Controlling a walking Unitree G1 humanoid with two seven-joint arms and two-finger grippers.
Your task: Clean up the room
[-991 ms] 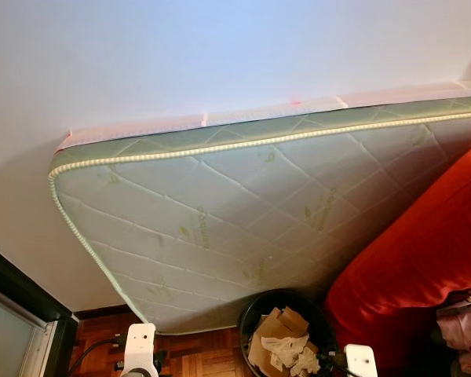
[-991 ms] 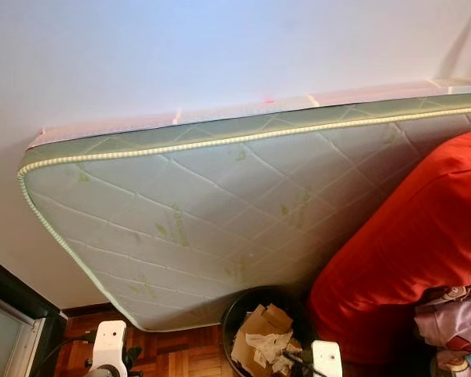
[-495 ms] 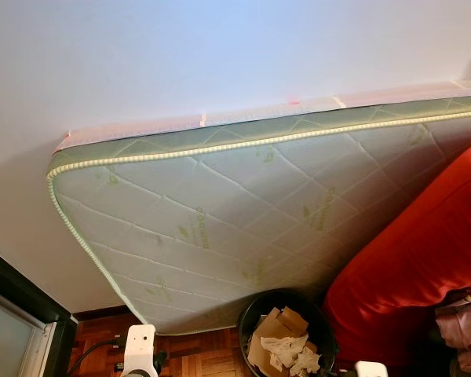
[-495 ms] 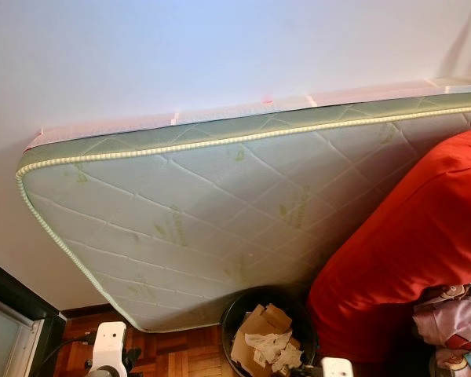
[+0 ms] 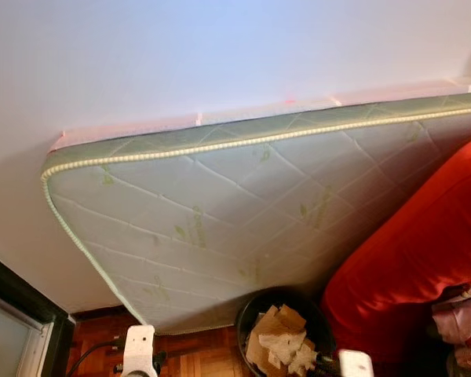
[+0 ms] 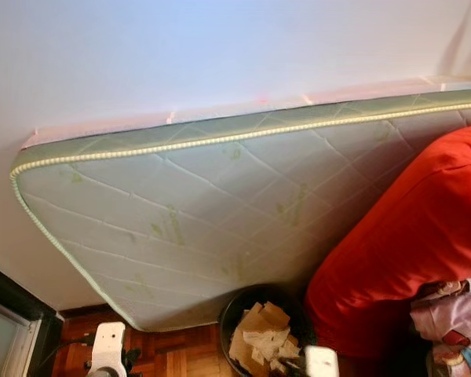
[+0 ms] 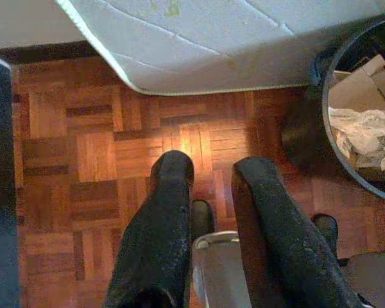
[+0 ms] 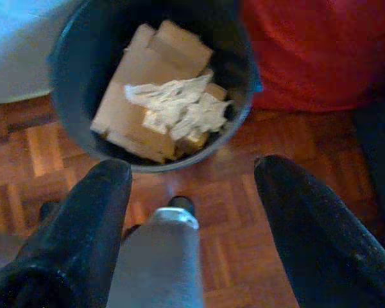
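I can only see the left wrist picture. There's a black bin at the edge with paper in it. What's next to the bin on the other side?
Observer: A big red cushion sits right beside the black bin, on the robot's right.
Operator: Is the other gripper holding something?
Observer: No. The right gripper is open with nothing between its fingers, above the wood floor just short of the bin.
Operator: What's that white padded thing at the top of my picture?
Observer: A quilted mattress leaning on its side against the white wall.
Operator: What's in the bin besides the paper?
Observer: Brown cardboard pieces lie under the crumpled white paper.
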